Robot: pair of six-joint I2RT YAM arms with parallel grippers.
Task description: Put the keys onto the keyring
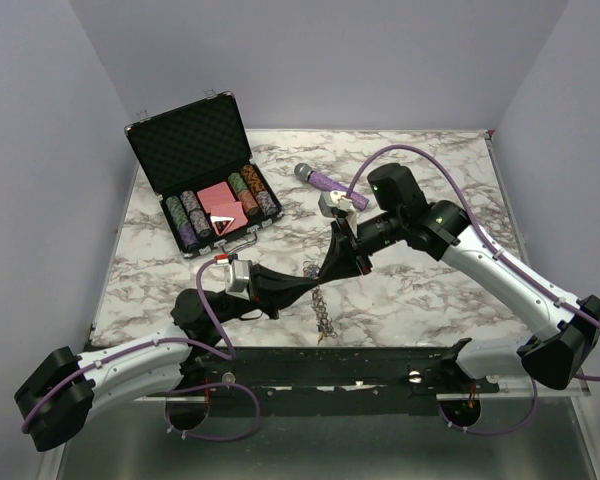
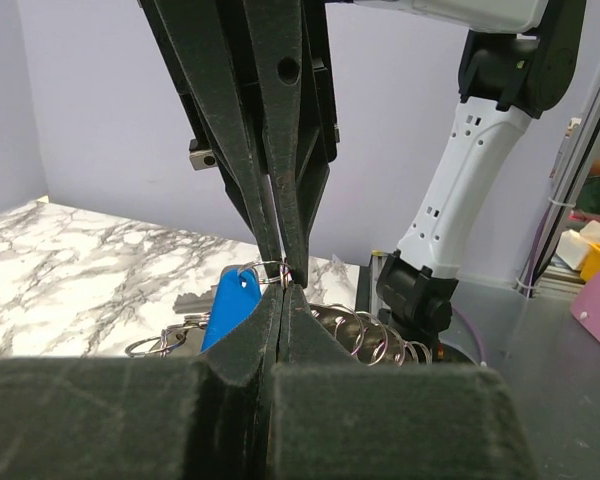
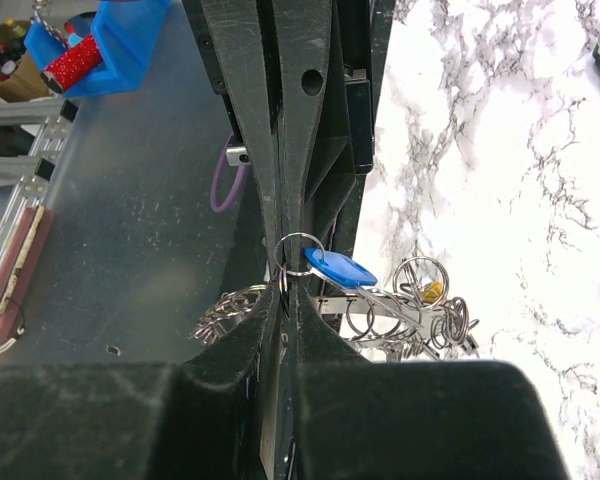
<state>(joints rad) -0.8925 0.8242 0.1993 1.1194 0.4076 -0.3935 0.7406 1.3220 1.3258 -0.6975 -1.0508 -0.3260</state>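
Mid-threading, tips meeting over tabletop (image 1: 430, 290) near edge. Left jaws shut on split ring (image 3: 310, 240). Right jaws narrow at same ring, hold unclear. Blue key (image 3: 340, 268) on it, beaded silvery keyring (image 1: 324, 310) dangling below. Next: needs ring gap pried open and key slid round without dropping the bunch.

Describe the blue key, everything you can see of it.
The blue key shows its glossy blue plastic head, rounded, holed at one end; silvery blade running down toward the rings. A thin silvery split ring threads the hole and sits pinched where left gripper and right gripper tips meet. The key hangs tilted above a tangle of metal rings.
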